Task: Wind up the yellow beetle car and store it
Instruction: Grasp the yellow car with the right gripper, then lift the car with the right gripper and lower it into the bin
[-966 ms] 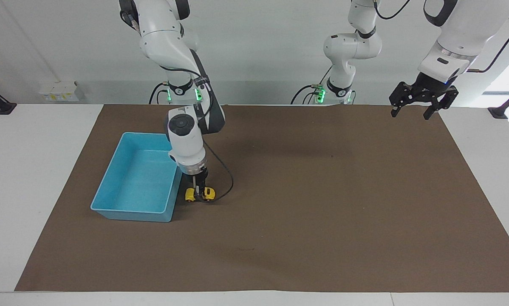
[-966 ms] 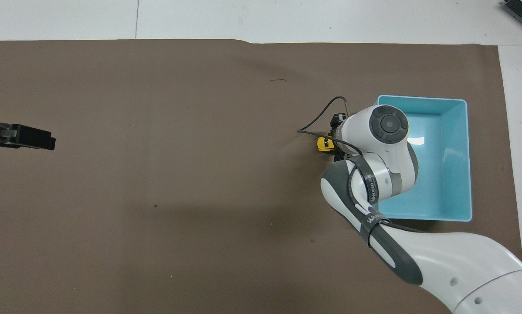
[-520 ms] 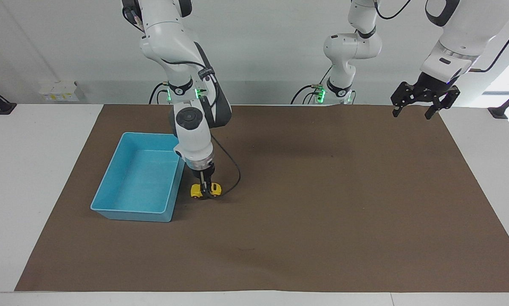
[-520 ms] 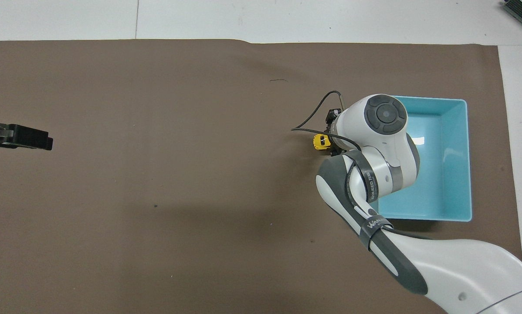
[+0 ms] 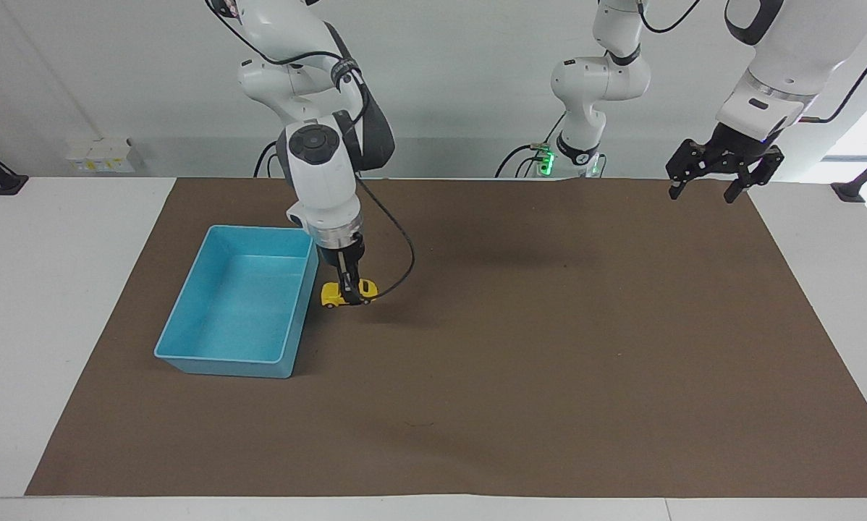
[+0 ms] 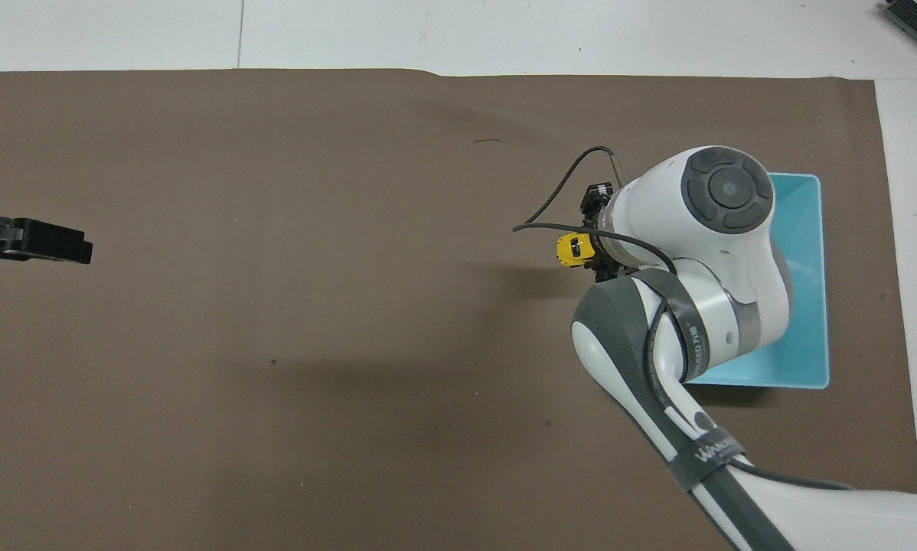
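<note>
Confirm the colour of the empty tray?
Light blue tray, clearest in the facing view.

- I see the yellow beetle car (image 5: 344, 293), bright yellow with dark windows.
- The tray (image 5: 187, 340) reads plain light blue.
- My mat (image 5: 549, 362) is flat brown over the white bench (image 5: 57, 289).
- Both grippers, right gripper (image 5: 347, 293) and left gripper (image 5: 701, 190), look black.

Even, bright diffuse light, both views sharp. Soft blurred shadows of the arms lie on the brown mat (image 5: 549, 347); a darker one lies under the yellow beetle car (image 5: 343, 293). Faint sheen on the blue tray (image 5: 223, 358) floor. Overexposed window glare at the facing view's edge by the left arm's end.
</note>
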